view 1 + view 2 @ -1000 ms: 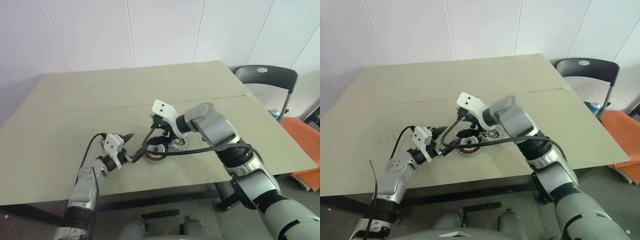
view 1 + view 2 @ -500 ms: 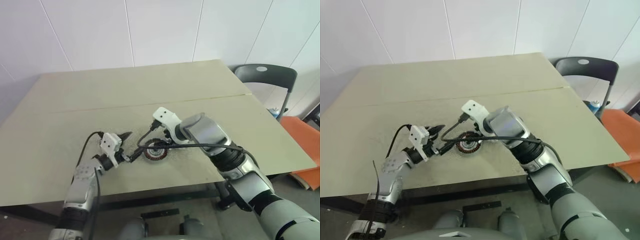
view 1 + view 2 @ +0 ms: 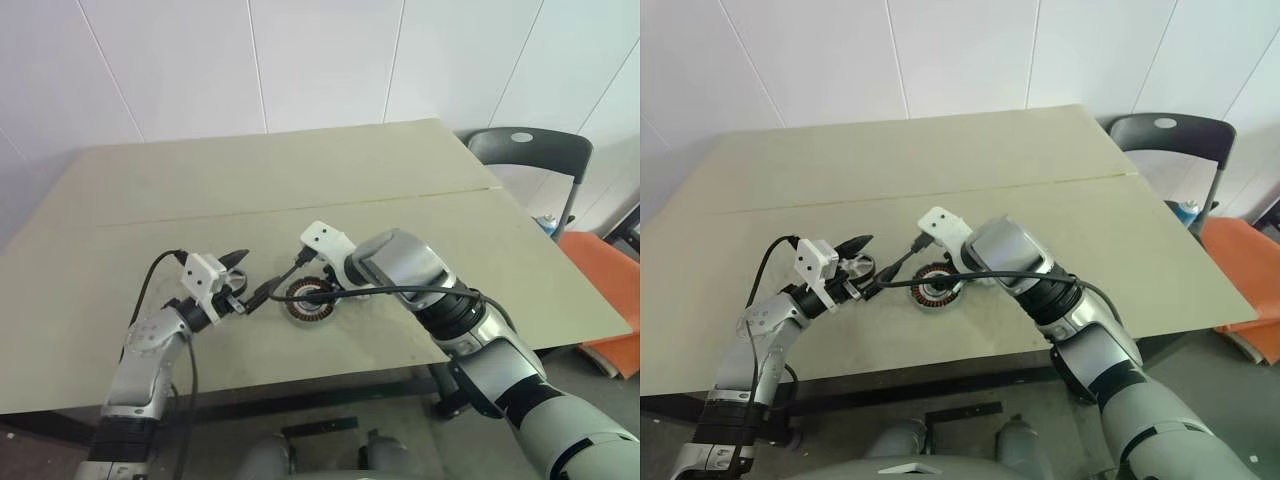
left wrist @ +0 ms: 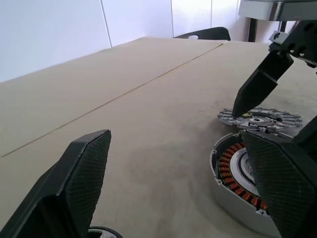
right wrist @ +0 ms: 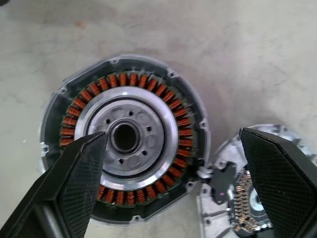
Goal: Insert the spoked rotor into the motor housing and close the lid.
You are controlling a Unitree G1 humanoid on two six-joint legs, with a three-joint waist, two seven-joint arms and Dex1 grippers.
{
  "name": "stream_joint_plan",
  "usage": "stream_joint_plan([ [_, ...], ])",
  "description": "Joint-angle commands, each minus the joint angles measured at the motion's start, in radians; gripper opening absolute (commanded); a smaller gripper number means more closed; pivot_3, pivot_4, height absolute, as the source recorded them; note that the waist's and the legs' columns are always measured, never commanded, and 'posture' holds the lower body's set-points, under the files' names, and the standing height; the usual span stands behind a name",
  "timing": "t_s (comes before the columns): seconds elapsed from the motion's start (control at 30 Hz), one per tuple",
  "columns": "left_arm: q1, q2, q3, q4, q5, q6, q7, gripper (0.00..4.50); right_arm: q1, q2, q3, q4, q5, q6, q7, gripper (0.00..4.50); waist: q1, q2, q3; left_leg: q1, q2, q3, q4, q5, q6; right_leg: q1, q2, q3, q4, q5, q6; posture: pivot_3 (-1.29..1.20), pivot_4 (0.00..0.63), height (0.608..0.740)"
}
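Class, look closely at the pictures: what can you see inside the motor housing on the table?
Inside the motor housing sits a ring of copper-red windings around a pale metal centre with a dark middle hole. One finger of the right gripper hides part.

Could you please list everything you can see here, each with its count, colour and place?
motor housing: one, grey rim, copper-red windings, pale centre; flat on the table near its front edge, under the right gripper.
lid: one, grey, flat round; on the table touching the housing's far side.
table: one, beige, a seam running across it.
chair: one, dark grey; past the table's far right corner.
orange object: one; on the floor at right, kind unclear.
left gripper: black jaws open, beside the housing.
right gripper: black jaws open, pointing down over the housing.
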Motion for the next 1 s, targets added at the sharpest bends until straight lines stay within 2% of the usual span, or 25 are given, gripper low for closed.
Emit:
stream_joint_plan([
  [0.03, -0.002, 0.006, 0.013, -0.052, -0.011, 0.000, 0.006, 4.50, -0.032, -0.001, 0.004, -0.021, 0.010, -0.017, -0.029, 4.45, 0.000, 0.000, 0.000, 0.000, 0.000, 0.000, 0.000, 0.000, 0.000, 0.000, 0.000, 0.000, 0.000, 0.000, 0.000, 0.00, 0.000, 0.740],
  [0.4, 0.018, 0.001, 0.010, -0.070, -0.012, 0.000, 0.013, 4.50, -0.007, 0.004, 0.020, -0.019, 0.014, -0.067, -0.084, 4.45, 0.000, 0.000, 0.000, 0.000, 0.000, 0.000, 0.000, 0.000, 0.000, 0.000, 0.000, 0.000, 0.000, 0.000, 0.000, 0.00, 0.000, 0.740],
  [1.0, 0.032, -0.005, 0.011, -0.077, -0.010, 0.000, 0.023, 4.50, -0.012, -0.032, 0.074, -0.020, 0.028, -0.103, -0.091, 4.45, 0.000, 0.000, 0.000, 0.000, 0.000, 0.000, 0.000, 0.000, 0.000, 0.000, 0.000, 0.000, 0.000, 0.000, 0.000, 0.00, 0.000, 0.740],
])
